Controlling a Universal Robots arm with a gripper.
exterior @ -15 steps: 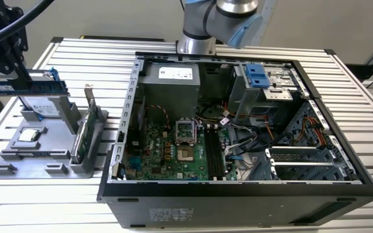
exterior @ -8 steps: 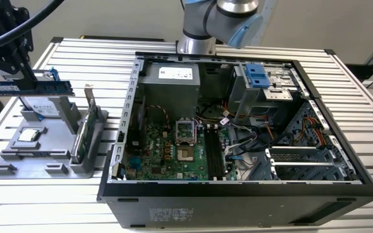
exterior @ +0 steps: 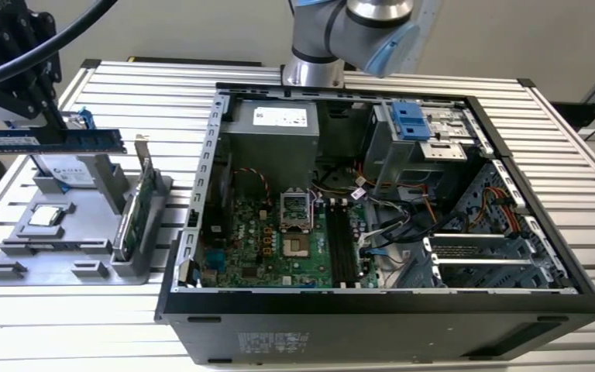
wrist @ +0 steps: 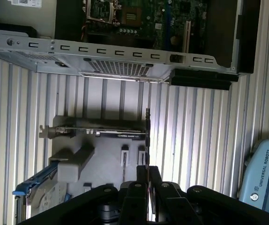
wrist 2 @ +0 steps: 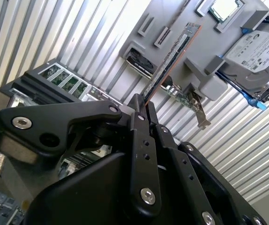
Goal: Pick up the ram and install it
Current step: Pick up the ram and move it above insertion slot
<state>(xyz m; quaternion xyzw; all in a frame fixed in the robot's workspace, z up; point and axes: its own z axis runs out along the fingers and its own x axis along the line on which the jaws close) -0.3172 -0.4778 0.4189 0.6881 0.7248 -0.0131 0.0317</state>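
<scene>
Gripper: at the upper left of the exterior view, black, partly cut by the frame edge and crossed by a thick cable. It is clenched on the ram; in the second wrist view the fingertips press on both sides of the stick near its middle.
Ram: a blue stick held level in the air, above the grey holder and not touching it. Its left end runs out of the exterior view. In the first wrist view it is seen from the edge only, so the chips are hard to make out.
Holder: a grey tray on the slatted table, at the left of the exterior view.
Hard drive: it stands in the holder just under the ram, and its top is partly hidden by the stick.
Processor chip: it lies flat in the holder, in front of the hard drive.
Green card: upright on its edge at the holder's right side, next to the case.
Computer case: open, in the centre of the exterior view, with the motherboard visible inside.
Slots: long and dark, in the middle of the board; whether their clips are open I cannot tell.
Arm: its base is at the top centre, behind the case, cut by the frame.
</scene>
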